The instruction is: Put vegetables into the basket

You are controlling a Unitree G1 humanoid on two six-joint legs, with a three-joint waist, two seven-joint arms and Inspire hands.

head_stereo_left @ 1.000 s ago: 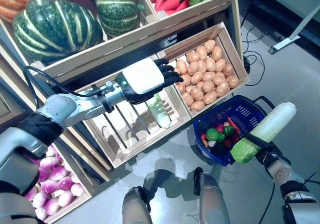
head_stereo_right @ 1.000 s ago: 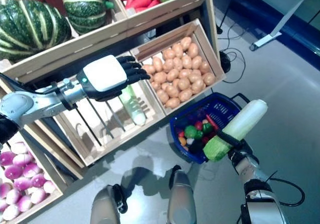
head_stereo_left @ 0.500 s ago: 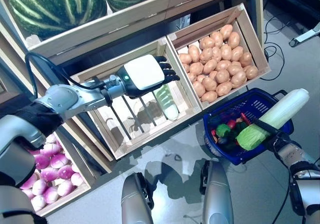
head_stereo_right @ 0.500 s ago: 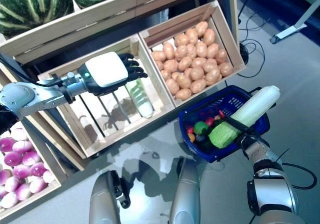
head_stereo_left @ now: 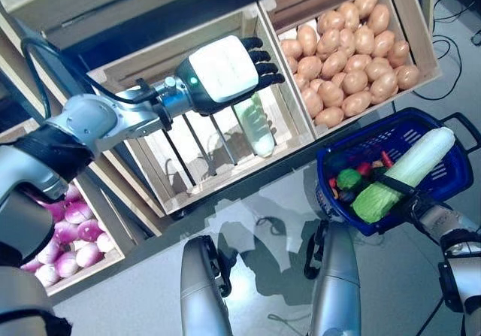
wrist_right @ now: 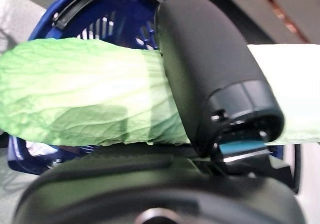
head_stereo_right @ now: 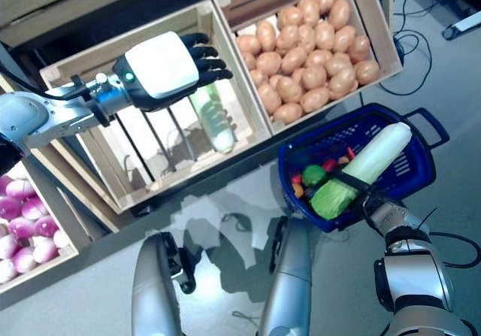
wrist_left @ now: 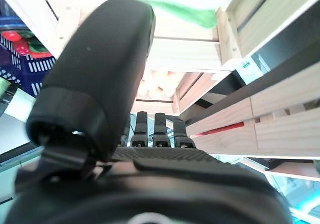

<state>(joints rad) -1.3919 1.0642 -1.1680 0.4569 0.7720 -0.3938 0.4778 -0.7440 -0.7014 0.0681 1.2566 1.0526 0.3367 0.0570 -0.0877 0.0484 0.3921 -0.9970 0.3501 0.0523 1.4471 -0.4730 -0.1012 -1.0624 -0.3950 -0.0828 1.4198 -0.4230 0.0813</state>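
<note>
The blue basket (head_stereo_left: 445,183) stands on the floor in front of the stand. My right hand (head_stereo_left: 415,204) is shut on a long pale green cabbage (head_stereo_left: 406,172) and holds it slanted over the basket, with the leafy end at the near rim. The thumb (wrist_right: 210,73) wraps over the cabbage (wrist_right: 85,103). A green round vegetable (head_stereo_left: 348,178) and red pieces (head_stereo_left: 385,158) lie in the basket. My left hand (head_stereo_left: 225,69) is open, its fingers straight, just above a long pale green vegetable (head_stereo_left: 256,124) in a slatted crate.
The wooden stand's slatted crate (head_stereo_left: 197,172) is under my left hand, and another crate (head_stereo_left: 421,46) stands right behind the basket. Grey floor (head_stereo_left: 406,291) lies in front of the stand and to the right of the basket.
The camera has tilted down, so the whole picture shifted. My right hand has brought the cabbage further over the basket and lower. My left hand stays over the same crate.
</note>
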